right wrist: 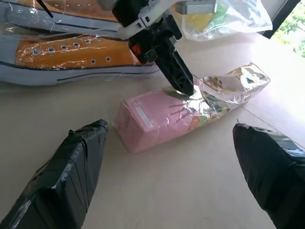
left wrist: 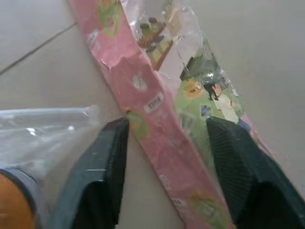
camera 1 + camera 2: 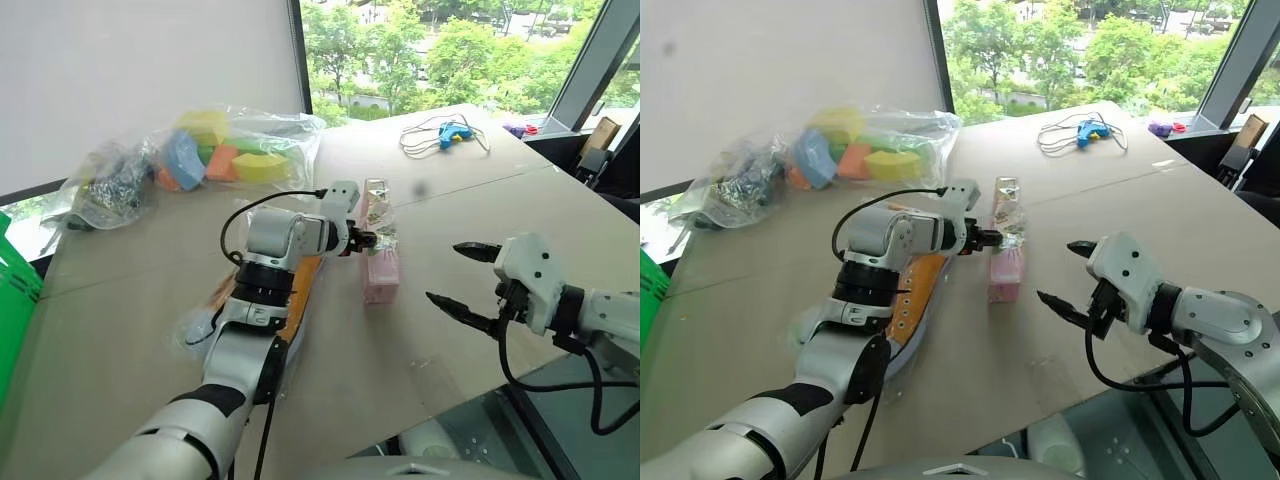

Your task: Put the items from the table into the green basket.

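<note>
- The long pink wrapped box (image 3: 380, 262), shiny film over printed cardboard, lies flat on the pale beige board table (image 3: 480, 220), near the middle, its glossy end pointing toward the window.
- The left gripper (image 2: 167, 157) hangs over the box with its two black fingers spread — one beside a long side, the other over the printed top, not clamping it. In my reading it is lined up across the narrow width because that is the only span the fingers can close on.
- The right gripper (image 3: 462, 277) hovers well apart from the box, fingers wide and holding nothing — it seems to be waiting.
- The orange-and-white canvas sneakers in a clear bag (image 3: 910, 295) lie just beside the box, under the left forearm.
- Clear plastic bags of coloured foam blocks and dark bits (image 3: 200, 155) sit at the far left of the table.
- The bright green plastic basket (image 3: 15, 300) shows at the left edge, well away from the box, so a carry across will be needed.
</note>
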Available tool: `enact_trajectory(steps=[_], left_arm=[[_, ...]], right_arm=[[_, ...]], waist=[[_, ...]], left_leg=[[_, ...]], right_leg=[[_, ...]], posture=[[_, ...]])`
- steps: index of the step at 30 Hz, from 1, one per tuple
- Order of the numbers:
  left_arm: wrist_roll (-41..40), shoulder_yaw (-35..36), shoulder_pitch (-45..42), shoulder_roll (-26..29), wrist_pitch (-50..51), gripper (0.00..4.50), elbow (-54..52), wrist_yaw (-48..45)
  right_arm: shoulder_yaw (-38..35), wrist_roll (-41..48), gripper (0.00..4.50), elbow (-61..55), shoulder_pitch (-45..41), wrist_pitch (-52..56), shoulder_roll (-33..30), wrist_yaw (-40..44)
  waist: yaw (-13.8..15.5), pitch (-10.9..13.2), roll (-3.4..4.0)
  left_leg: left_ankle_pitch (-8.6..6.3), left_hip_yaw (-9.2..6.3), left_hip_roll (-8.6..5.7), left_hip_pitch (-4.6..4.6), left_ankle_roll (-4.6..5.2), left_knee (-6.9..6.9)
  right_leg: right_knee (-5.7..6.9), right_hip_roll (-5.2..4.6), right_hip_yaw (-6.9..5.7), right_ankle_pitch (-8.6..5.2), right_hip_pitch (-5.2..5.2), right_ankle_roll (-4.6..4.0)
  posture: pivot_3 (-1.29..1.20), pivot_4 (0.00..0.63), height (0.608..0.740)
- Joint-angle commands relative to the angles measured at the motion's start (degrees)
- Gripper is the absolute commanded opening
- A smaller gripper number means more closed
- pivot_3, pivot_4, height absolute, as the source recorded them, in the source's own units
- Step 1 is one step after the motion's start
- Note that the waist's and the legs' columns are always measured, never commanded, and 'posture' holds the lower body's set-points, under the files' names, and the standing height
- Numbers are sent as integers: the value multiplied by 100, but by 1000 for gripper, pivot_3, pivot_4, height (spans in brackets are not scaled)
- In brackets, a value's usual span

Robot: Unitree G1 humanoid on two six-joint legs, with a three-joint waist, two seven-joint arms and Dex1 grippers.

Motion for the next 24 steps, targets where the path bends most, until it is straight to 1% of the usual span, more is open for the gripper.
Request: enact_trajectory(steps=[1, 4, 5, 7, 11, 12, 19, 21, 24], left_arm=[[-37, -1, -426, -69, 116, 4402, -299, 114], [-18, -280, -609, -89, 215, 4402, -270, 51], [86, -524, -638, -45, 202, 4402, -215, 61], [214, -643, -685, -121, 237, 4402, 25, 215], [285, -1132, -702, -236, 297, 4402, 487, 106], [345, -1290, -698, -234, 236, 4402, 606, 90], [947, -2172, -543, -272, -390, 4402, 1487, 167], [1010, -2232, -459, -324, -571, 4402, 1584, 183], [1014, -2128, -365, -487, -703, 4402, 1636, 206]], right_arm=[[-96, 77, 4500, -143, -113, 63, 3, -69], [-146, 129, 4500, -210, -107, 132, 4, -120], [-165, 137, 4500, -232, -80, 142, 3, -134], [-195, 142, 4500, -268, -25, 149, 3, -157], [-242, 135, 4500, -308, 68, 144, 6, -178], [-239, 125, 4500, -305, 78, 134, 2, -179], [-265, 107, 4500, -318, 152, 91, -7, -181], [-246, 85, 4500, -324, 187, 68, 1, -186], [-236, 66, 4500, -326, 236, 29, 8, -182]], waist=[[11, 0, 0], [7, 0, 0], [0, -1, 1], [-9, -1, 1], [-25, 0, 1], [-25, 0, 1], [-23, -7, 7], [-24, -13, 16], [-20, -20, 24]], left_leg=[[0, 0, 0, 0, 0, 0], [0, 1, -1, 0, 0, 0], [-1, 2, -1, 0, 0, 0], [-1, 2, -1, 1, 0, 0], [5, 2, -1, 2, 9, 0], [11, 3, -1, 1, 21, 0], [12, 6, -1, 9, 22, 3], [12, 6, 0, 15, 22, 3], [12, 9, 1, 21, 23, 8]], right_leg=[[0, 0, 0, 0, 0, 0], [-1, 0, 1, 0, 0, 0], [-1, 0, 2, 0, 0, 0], [-1, 0, 2, 0, 1, 0], [-1, 3, 2, -1, 0, 0], [-1, 4, 4, -1, 0, 1], [-1, 5, 4, -3, 8, 3], [-1, 5, 5, -3, 14, 5], [-1, 5, 5, -16, 23, 26]], posture=[[-294, 17, 740], [-303, 18, 740], [-304, 18, 740], [-309, 19, 740], [-311, 18, 740], [-315, 17, 740], [-319, 20, 740], [-323, 22, 740], [-319, 24, 740]])
